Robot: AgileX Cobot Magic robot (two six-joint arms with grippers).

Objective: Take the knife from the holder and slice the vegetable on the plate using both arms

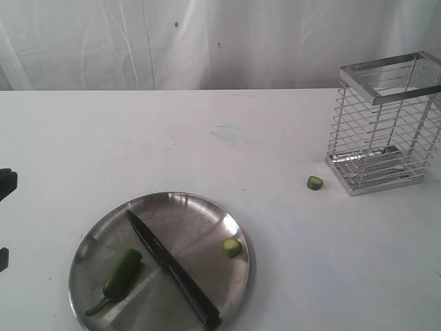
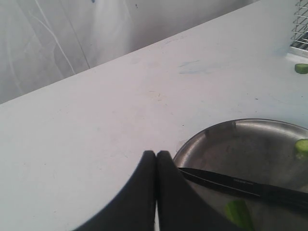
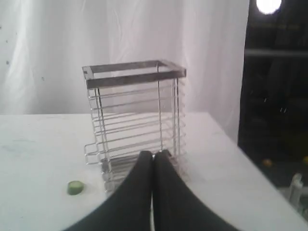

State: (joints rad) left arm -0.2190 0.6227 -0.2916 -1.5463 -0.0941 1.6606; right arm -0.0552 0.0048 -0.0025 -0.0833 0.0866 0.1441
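The white table [image 1: 207, 138] carries the plate [image 1: 186, 210], the holder [image 1: 406, 94] and a green slice [image 1: 315, 183].

Exterior overlooks the table [image 1: 207, 138] from above; left wrist sits near the plate [image 2: 255, 149] (shared), right faces holder [image 3: 134, 79]

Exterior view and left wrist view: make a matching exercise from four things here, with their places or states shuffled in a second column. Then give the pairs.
Things
1. knife
2. chili pepper
3. wire holder
4. left gripper

Places or states
A. stands upright and empty on the table, far right
B. lies diagonally across the plate
C. almost shut
D. lies on the plate, left of the blade

Pairs: 1-B, 2-D, 3-A, 4-C
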